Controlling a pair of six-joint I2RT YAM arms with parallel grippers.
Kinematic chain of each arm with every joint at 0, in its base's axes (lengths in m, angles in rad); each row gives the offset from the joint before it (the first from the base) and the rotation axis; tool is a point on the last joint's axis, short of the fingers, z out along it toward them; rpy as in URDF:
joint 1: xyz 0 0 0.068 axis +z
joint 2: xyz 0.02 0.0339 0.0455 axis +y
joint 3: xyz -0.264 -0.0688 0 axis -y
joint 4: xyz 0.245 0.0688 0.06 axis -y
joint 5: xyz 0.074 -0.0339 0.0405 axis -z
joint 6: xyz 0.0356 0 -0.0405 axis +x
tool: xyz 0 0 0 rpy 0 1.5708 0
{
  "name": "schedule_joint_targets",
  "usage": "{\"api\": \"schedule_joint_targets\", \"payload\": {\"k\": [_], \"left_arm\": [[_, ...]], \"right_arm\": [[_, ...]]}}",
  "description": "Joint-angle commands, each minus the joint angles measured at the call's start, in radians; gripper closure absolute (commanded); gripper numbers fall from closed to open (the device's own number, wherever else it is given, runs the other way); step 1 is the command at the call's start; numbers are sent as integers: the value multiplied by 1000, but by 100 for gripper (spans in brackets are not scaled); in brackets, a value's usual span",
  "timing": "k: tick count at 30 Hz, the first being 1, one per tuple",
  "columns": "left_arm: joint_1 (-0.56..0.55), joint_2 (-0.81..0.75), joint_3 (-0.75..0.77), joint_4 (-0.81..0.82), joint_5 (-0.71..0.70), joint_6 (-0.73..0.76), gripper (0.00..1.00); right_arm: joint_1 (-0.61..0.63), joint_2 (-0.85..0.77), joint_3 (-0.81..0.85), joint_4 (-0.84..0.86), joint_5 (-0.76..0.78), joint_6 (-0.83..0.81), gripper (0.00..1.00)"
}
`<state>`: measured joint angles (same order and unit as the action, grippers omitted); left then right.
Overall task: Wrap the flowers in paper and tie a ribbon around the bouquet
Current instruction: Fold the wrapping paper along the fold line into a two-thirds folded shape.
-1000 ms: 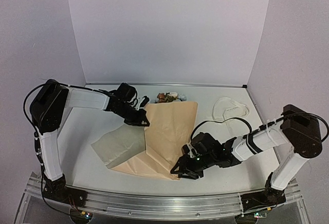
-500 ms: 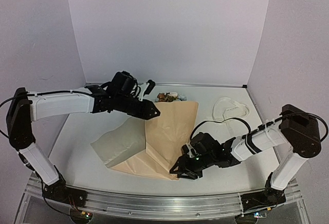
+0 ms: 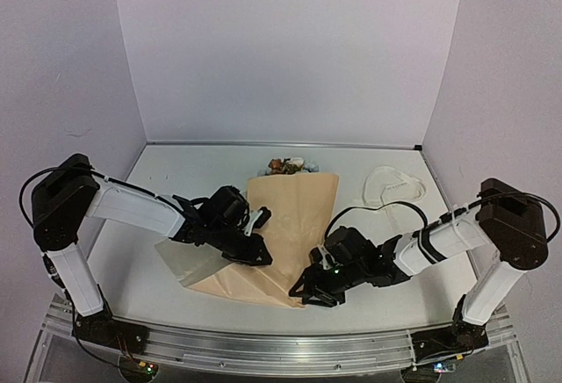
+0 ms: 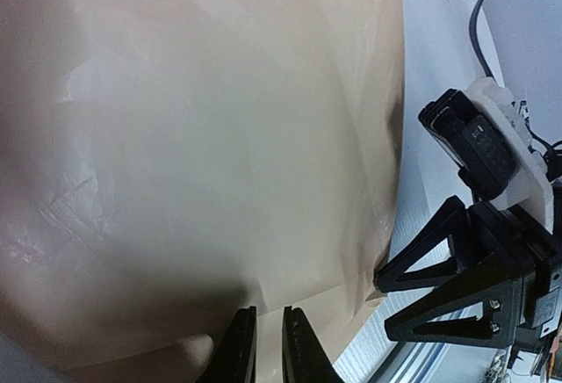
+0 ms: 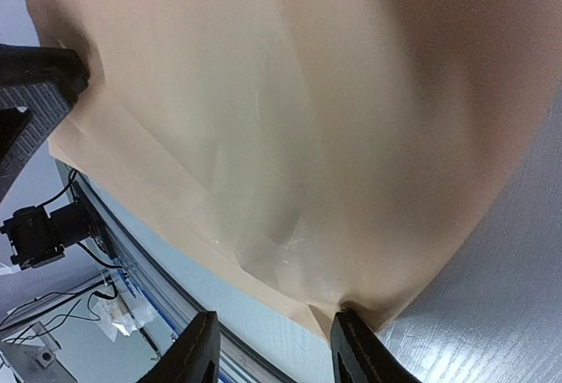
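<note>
The tan kraft paper [image 3: 294, 212] lies folded over the flowers [image 3: 285, 166], so only their heads show at its far end. My left gripper [image 3: 259, 247] is low on the paper's left fold, next to the grey-green sheet. In the left wrist view its jaws [image 4: 268, 343] are open by only a narrow gap, with the paper [image 4: 219, 137] seen through it. My right gripper [image 3: 306, 291] is open at the near corner. One fingertip [image 5: 351, 323] presses on the paper [image 5: 307, 119] and the other hangs off its edge. The cream ribbon [image 3: 392, 187] lies looped at the back right.
A pale grey-green sheet [image 3: 193, 262] sticks out from under the paper's left side. The metal rail [image 3: 263, 348] of the table's near edge runs just below both grippers. White walls close in the back and sides.
My left arm has risen over the back of the paper, swung toward the near side and come down on the fold. Its jaws widened, then narrowed. The right arm has not moved.
</note>
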<state>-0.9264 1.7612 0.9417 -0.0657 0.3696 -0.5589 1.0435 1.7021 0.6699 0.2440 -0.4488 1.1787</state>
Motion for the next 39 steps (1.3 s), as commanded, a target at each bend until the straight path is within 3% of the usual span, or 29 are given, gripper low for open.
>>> {"api": "schedule_joint_targets", "payload": {"k": [1, 14, 39], "left_arm": [[3, 20, -25, 81, -12, -45, 89], [3, 78, -78, 23, -80, -55, 100], [3, 83, -66, -31, -107, -32, 100]], "right_arm": [[14, 38, 8, -71, 46, 23, 56], [15, 15, 60, -103, 117, -12, 53], [-83, -47, 136, -150, 137, -57, 48]]}}
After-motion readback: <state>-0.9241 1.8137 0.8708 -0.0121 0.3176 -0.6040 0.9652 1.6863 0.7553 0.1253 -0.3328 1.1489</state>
